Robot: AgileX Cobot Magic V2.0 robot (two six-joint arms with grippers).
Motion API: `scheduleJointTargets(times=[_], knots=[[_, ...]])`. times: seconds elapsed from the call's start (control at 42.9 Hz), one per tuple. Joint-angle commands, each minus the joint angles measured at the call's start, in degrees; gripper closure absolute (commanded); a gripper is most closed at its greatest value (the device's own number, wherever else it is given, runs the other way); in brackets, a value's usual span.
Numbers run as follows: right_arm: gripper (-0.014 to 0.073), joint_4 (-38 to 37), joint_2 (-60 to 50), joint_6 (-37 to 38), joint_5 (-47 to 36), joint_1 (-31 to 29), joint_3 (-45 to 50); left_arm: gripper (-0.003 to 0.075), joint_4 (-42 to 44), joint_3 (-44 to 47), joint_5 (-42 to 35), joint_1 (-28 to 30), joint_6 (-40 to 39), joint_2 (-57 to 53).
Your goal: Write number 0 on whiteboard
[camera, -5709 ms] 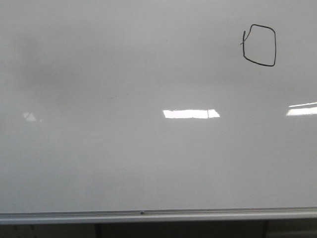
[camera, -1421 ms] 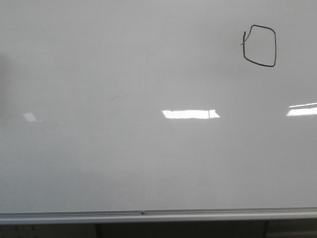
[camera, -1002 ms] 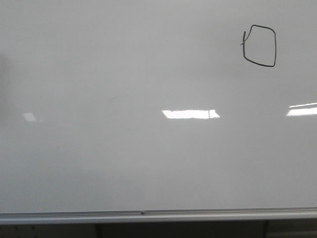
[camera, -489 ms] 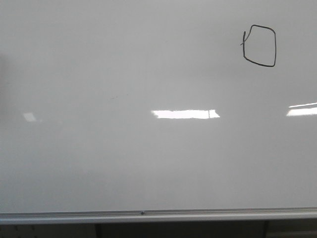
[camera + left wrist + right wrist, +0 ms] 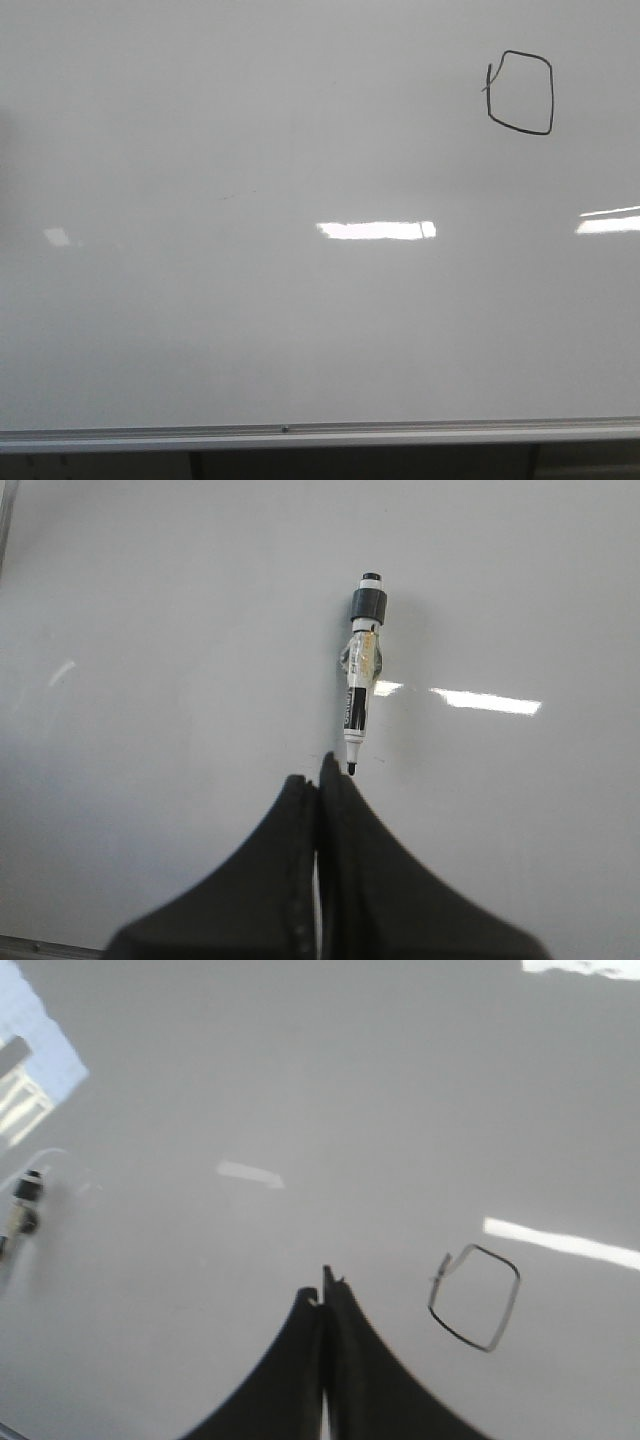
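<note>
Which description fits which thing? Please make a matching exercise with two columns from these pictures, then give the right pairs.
Things:
1. number 0
2. marker
3. left gripper
4. bottom rail

Descriptions:
A. silver strip along the lower edge of the whiteboard
B. thin black closed loop, upper right in the front view
C. black fingers pressed together, holding nothing
D. black and white barrel lying against the board, tip toward the fingers

Pairs: 1-B, 2-D, 3-C, 4-A
</note>
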Motion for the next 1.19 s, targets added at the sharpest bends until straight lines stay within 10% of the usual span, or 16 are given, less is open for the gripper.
scheduleJointTargets(times=[0.0,0.326,1.165], knots=[[0.0663,-7.99,-3.13,9.19,-6.13,-2.68,3.94,0.074,-0.33,1.26,-4.96,-0.01,-0.4,-1.14],[0.0663,-32.3,-18.86,31.77,-6.99,-10.3,24.21,0.074,-0.33,1.26,-4.96,-0.01,-0.4,-1.14],[0.0663,-33.05,-25.87,32.53,-5.43,-10.36,30.93,0.074,-0.33,1.26,-4.96,-0.01,-0.4,-1.04]])
